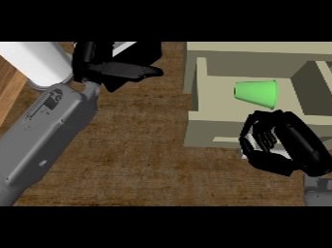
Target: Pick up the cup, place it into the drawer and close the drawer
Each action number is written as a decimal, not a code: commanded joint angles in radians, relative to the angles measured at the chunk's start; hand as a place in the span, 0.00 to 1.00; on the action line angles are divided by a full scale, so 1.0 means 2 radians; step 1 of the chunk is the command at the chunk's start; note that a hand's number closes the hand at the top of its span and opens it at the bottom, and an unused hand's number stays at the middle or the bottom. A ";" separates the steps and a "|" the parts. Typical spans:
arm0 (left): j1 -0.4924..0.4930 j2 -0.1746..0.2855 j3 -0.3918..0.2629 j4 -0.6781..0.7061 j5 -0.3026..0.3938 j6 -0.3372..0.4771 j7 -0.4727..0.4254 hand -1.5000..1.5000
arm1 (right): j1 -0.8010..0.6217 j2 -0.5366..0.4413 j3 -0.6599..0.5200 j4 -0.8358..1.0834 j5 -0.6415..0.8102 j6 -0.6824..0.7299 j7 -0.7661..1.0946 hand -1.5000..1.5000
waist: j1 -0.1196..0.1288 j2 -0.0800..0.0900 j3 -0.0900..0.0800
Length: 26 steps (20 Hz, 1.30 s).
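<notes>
Lying sideways in the drawer (210, 127), the cup (258, 93) is free; right hand (288, 143) curled empty, left hand (120, 69) with fingers relaxed.

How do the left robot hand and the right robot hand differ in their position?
The left robot hand is over the wooden counter, to the left of the open drawer; the right robot hand is at the drawer's front wall. The left robot hand is far from the green cup, which lies in the drawer; the right robot hand is close to it. Both are black, and neither holds the cup.
</notes>
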 commanded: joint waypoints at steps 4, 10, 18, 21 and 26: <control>0.085 0.061 0.031 -0.065 0.016 -0.049 -0.007 0.00 | -0.037 -0.012 0.062 0.124 0.144 -0.060 -0.034 1.00 | 0.006 0.003 0.000; 0.137 0.072 0.040 -0.089 0.011 -0.067 -0.023 0.00 | -0.117 0.010 0.053 0.292 0.188 -0.124 -0.077 1.00 | 0.008 0.006 0.001; 0.199 0.113 0.087 -0.125 0.023 -0.113 -0.025 0.00 | -0.254 0.067 0.002 0.542 0.192 -0.200 -0.124 1.00 | 0.007 0.008 0.001; 0.218 0.124 0.100 -0.114 0.026 -0.139 -0.036 0.00 | -0.300 0.031 -0.030 0.606 0.175 -0.183 -0.169 1.00 | 0.010 0.011 0.001; 0.213 0.101 0.089 -0.123 0.015 -0.133 -0.042 0.00 | -0.376 0.013 -0.062 0.696 0.167 -0.176 -0.174 1.00 | 0.022 0.017 0.002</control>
